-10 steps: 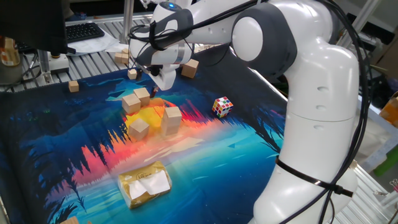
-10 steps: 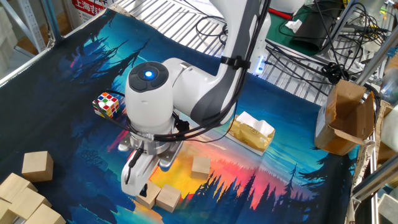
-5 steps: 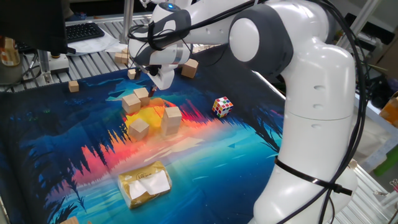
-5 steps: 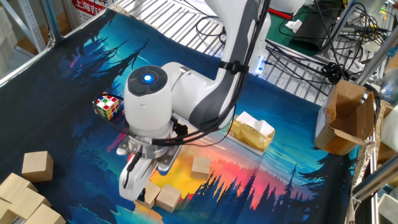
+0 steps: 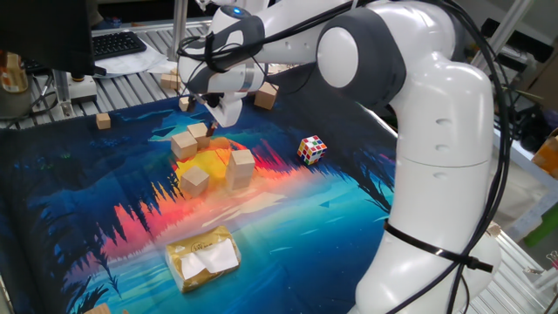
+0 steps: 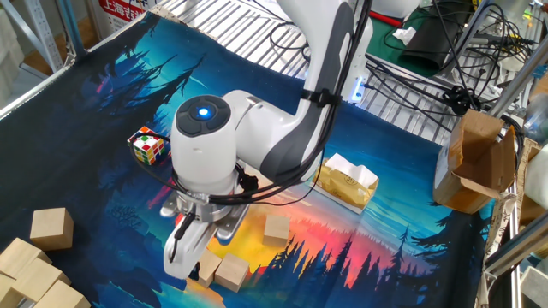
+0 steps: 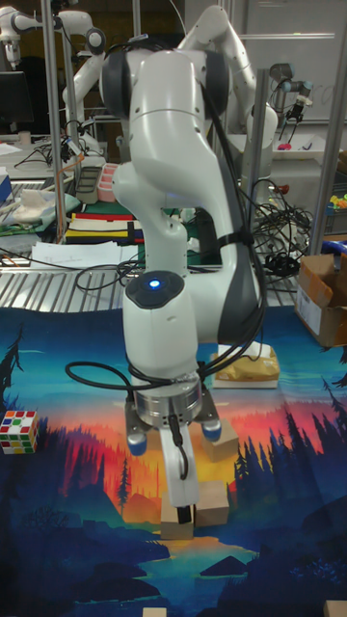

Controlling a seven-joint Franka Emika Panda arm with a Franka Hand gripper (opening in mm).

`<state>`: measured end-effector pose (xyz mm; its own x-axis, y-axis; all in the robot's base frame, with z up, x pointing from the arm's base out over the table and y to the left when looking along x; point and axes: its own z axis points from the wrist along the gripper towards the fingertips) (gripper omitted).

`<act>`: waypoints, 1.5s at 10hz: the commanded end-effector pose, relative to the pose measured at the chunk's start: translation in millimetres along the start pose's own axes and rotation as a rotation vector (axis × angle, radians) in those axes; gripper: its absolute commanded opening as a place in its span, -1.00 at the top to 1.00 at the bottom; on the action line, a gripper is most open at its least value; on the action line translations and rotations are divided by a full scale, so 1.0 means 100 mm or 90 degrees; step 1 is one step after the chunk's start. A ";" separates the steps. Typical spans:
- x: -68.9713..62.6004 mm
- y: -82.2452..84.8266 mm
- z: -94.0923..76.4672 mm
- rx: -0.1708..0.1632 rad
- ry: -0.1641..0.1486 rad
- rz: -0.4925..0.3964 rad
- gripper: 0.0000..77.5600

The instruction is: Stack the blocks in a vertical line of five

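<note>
Sunset-printed mat is strewn with unstacked blocks, several clustered at its centre and one at twelve o'clock, so no tower is judged begun, while the gripper, its opening impossible to judge, is poised over the cluster

no text can be read; the red sign is too blurred.

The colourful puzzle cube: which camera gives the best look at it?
One fixed view shows the multicoloured puzzle cube best: it sits in the open on the mat, nothing in front of it. The other fixed view shows it just beside the arm's big white housing. The tall fixed view catches it at the left edge.
</note>
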<state>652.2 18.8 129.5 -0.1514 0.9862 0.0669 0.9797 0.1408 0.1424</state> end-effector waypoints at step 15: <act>-0.05 0.07 0.32 0.022 -0.015 0.001 -1.00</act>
<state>662.5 18.3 97.5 -0.1484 0.9880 0.0430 0.9841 0.1432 0.1054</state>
